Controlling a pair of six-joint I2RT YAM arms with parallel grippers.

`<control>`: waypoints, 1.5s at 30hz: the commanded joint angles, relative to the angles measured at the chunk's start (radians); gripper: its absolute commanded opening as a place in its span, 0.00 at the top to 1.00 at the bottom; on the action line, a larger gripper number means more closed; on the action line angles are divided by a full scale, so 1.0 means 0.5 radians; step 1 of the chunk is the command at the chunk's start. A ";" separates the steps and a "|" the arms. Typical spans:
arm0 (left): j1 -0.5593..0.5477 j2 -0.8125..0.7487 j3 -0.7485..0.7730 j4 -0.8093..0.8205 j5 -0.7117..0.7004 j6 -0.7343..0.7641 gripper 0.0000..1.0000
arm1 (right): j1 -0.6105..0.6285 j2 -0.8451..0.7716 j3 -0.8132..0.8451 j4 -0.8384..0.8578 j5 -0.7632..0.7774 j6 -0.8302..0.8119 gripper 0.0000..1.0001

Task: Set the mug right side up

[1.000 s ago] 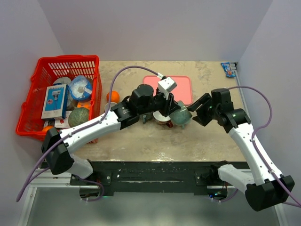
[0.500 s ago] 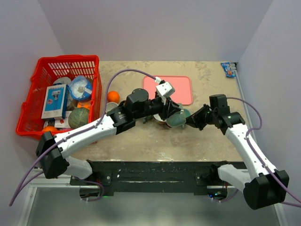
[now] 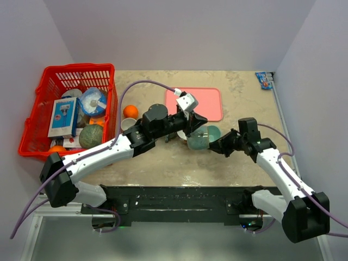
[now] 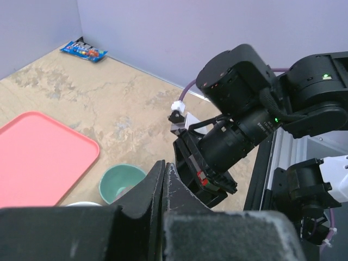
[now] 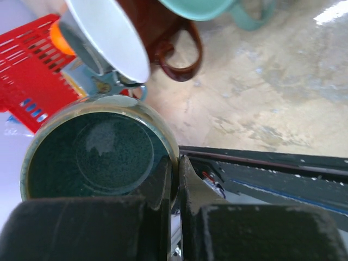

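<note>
The mug (image 5: 92, 149) is dark green with a pale rim, and its open mouth faces the right wrist camera. My right gripper (image 5: 176, 163) is shut on its rim, one finger inside and one outside. From above, the mug (image 3: 197, 140) hangs tilted just over the table's middle, with the right gripper (image 3: 210, 145) at its right side. My left gripper (image 3: 200, 119) hovers just behind it, shut and empty. In the left wrist view the left gripper (image 4: 164, 167) has its fingers pressed together, and they hide the mug.
A teal mug (image 3: 213, 131) stands upright beside the held one, next to a brown mug with a white inside (image 5: 109, 38). Behind them lies a pink tray (image 3: 209, 100). A full red basket (image 3: 38, 117), an orange (image 3: 129, 111) and a small cup (image 3: 128, 124) are at the left. A candy packet (image 3: 265, 80) lies far right.
My right gripper closed on the mug's rim and drew it left and toward the front while turning it. The left gripper shifted slightly back and away from it.
</note>
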 commanded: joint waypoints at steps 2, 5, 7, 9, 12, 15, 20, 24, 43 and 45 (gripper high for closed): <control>0.000 -0.029 0.014 0.066 -0.091 -0.005 1.00 | 0.004 -0.086 0.115 0.294 -0.157 -0.001 1.00; 0.000 -0.047 0.030 0.027 -0.171 -0.008 1.00 | -0.023 -0.037 0.246 0.101 -0.025 -0.228 1.00; 0.000 -0.084 0.027 0.005 -0.238 -0.005 1.00 | -0.048 -0.006 0.329 -0.007 0.119 -0.426 1.00; 0.000 -0.114 0.033 -0.035 -0.296 -0.005 1.00 | -0.100 0.000 0.455 -0.130 0.217 -0.541 1.00; 0.000 -0.136 0.045 -0.099 -0.355 0.004 1.00 | -0.195 0.033 0.596 -0.237 0.325 -0.731 1.00; 0.003 -0.161 0.054 -0.148 -0.358 0.014 1.00 | -0.290 0.089 0.719 -0.336 0.423 -0.936 1.00; 0.003 -0.167 0.100 -0.249 -0.450 0.020 0.95 | -0.406 0.153 0.924 -0.516 0.817 -1.384 1.00; 0.006 -0.176 0.122 -0.351 -0.481 0.020 0.87 | -0.437 0.144 1.023 -0.606 1.205 -1.670 1.00; 0.031 -0.204 0.156 -0.658 -0.512 0.029 0.33 | -0.437 -0.046 0.397 0.004 1.374 -2.281 1.00; 0.034 -0.210 0.147 -0.658 -0.512 0.029 0.32 | -0.437 -0.052 0.361 0.078 1.365 -2.308 1.00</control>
